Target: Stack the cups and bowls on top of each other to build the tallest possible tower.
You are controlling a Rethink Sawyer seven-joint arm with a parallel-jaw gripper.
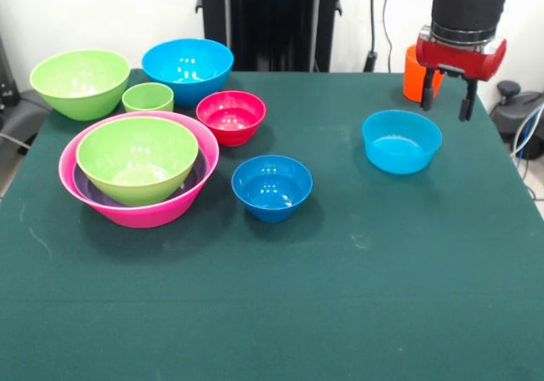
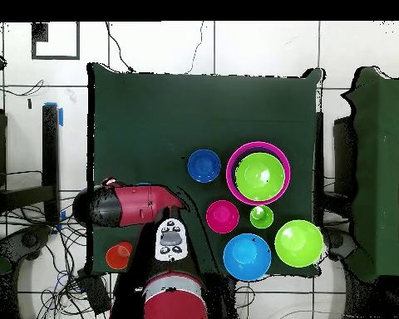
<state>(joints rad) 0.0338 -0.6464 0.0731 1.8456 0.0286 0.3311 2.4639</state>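
Note:
My gripper [image 1: 446, 100] hangs open and empty at the table's far right, just above and behind the teal bowl [image 1: 401, 141]. The ribbed orange cup [image 1: 413, 73] stands right behind the gripper, partly hidden by it. At the left, a lime-green bowl [image 1: 136, 156] sits nested in the purple bowl [image 1: 82, 182], which sits in the huge pink bowl [image 1: 144, 215]. The small blue bowl [image 1: 272, 187], the small red bowl [image 1: 230, 117], the large blue bowl [image 1: 187, 71], the short lime-green cup [image 1: 148, 98] and a second lime-green bowl [image 1: 81, 82] stand apart on the cloth.
The green tablecloth [image 1: 280, 313] covers the table. In the overhead view the arm [image 2: 128, 206] lies over the teal bowl, with the orange cup [image 2: 118, 255] near the table's corner. Cables and black equipment [image 1: 527, 109] sit off the right edge.

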